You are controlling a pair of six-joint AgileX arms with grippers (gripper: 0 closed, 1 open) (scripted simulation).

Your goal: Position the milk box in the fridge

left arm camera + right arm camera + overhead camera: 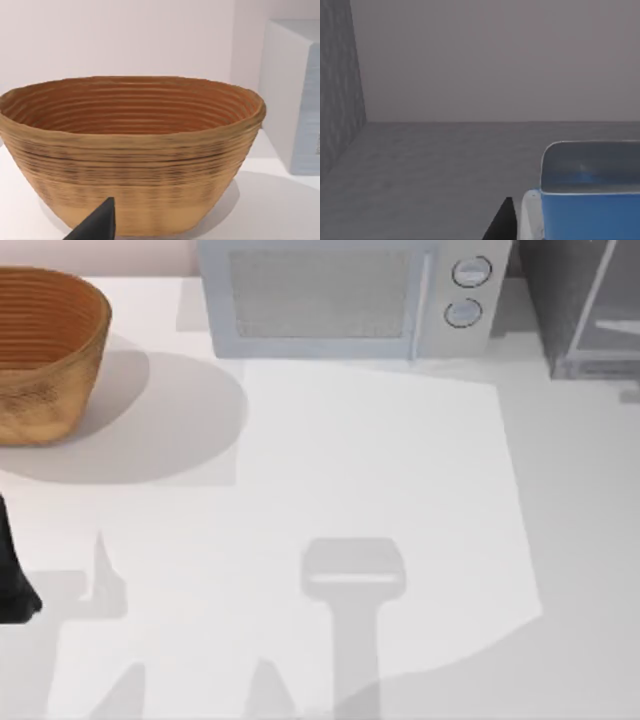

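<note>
- Three appliances and containers line the table's (330,490) far edge in the top view: a wicker basket (45,355) at left, a silver microwave (350,295) in the middle, the fridge (585,305) at the far right corner.
- Left arm (12,575) sits at the left edge; its wrist view faces the basket (132,155), with one dark fingertip (97,225) low in frame. I cannot tell its grip.
- Right wrist view looks into a grey-walled interior: the milk box (585,200) stands on the grey floor, a dark fingertip (502,222) just beside it; whether it is grasped cannot be told.
</note>
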